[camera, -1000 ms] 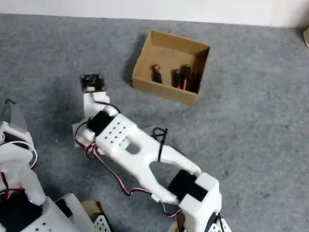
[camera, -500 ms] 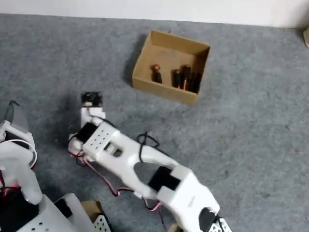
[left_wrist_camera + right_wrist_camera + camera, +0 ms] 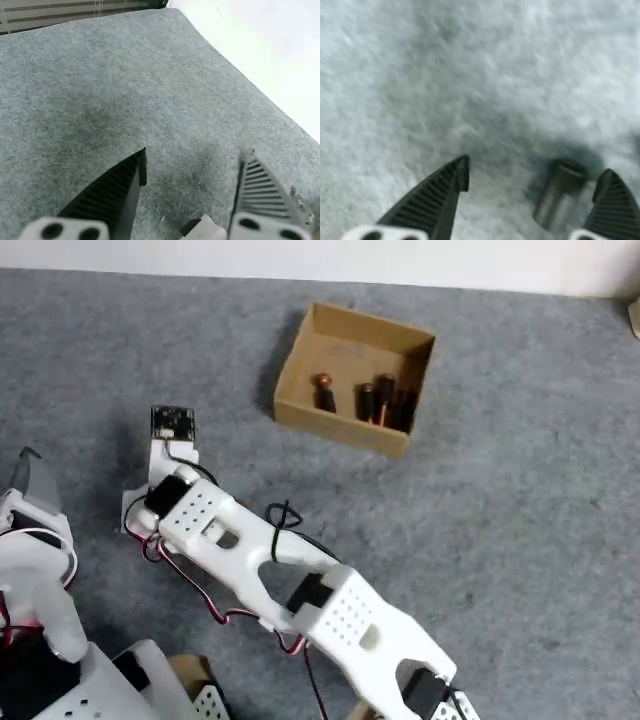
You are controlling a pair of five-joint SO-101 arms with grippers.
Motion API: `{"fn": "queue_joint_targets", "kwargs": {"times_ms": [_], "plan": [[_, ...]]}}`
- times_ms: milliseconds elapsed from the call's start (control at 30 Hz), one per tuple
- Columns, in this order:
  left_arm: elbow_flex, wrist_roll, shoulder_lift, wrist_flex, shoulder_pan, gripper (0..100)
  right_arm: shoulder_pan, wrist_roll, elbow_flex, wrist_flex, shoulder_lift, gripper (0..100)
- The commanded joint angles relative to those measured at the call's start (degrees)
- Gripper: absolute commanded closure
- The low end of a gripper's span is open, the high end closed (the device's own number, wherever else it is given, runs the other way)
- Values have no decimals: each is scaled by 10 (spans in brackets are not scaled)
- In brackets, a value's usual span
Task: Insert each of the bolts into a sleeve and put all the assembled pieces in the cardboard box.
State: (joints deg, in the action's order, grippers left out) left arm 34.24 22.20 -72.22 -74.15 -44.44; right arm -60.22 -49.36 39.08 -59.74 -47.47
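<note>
A right arm (image 3: 260,550) stretches from the near right corner across a grey carpet (image 3: 520,490) toward the left side of the table. Its small camera board (image 3: 172,423) is its farthest point, well apart from the cardboard box (image 3: 340,430). The box sits open at the far middle of the carpet. At least three dark assembled pieces (image 3: 325,392) with copper-coloured ends lie inside it, gathered toward its right half.

Seen from its own wrist, the right gripper (image 3: 536,167) hangs over the carpet with its jaws spread wide and nothing between the pads. A dark, blurred cylinder, apparently a sleeve (image 3: 559,192), rests on the carpet in the gap, nearer one fingertip (image 3: 609,186) than the other and touching neither. Whether it stands upright or leans cannot be told.

The left arm (image 3: 40,580) sits folded at the near left edge. The left gripper (image 3: 195,154) is likewise spread apart and carries nothing, poised above bare carpet that runs up to a white wall (image 3: 280,60).

No legible writing can be made out on the box or the arms.
</note>
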Motion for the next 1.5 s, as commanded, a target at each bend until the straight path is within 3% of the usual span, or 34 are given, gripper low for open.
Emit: {"fn": "queue_joint_targets", "kwargs": {"times_ms": [0, 300, 500, 800, 1200, 1333, 1467], "plan": [[-6, -4, 2, -3, 10, 708, 13, -6, 70, 20, -29, 639], [-6, -4, 2, -3, 9, 708, 29, -9, 100, 15, -98, 639], [-6, -4, 2, -3, 9, 708, 28, -86, 104, -50, -102, 639], [-6, -4, 1, -3, 10, 708, 31, -99, 101, -59, -98, 639], [-5, -3, 1, -3, 11, 708, 28, -111, 214, -246, -94, 639], [-5, -3, 1, -3, 11, 708, 29, -109, 228, -235, -96, 641], [-5, -3, 1, -3, 11, 708, 35, -110, 176, -208, -122, 751]]}}
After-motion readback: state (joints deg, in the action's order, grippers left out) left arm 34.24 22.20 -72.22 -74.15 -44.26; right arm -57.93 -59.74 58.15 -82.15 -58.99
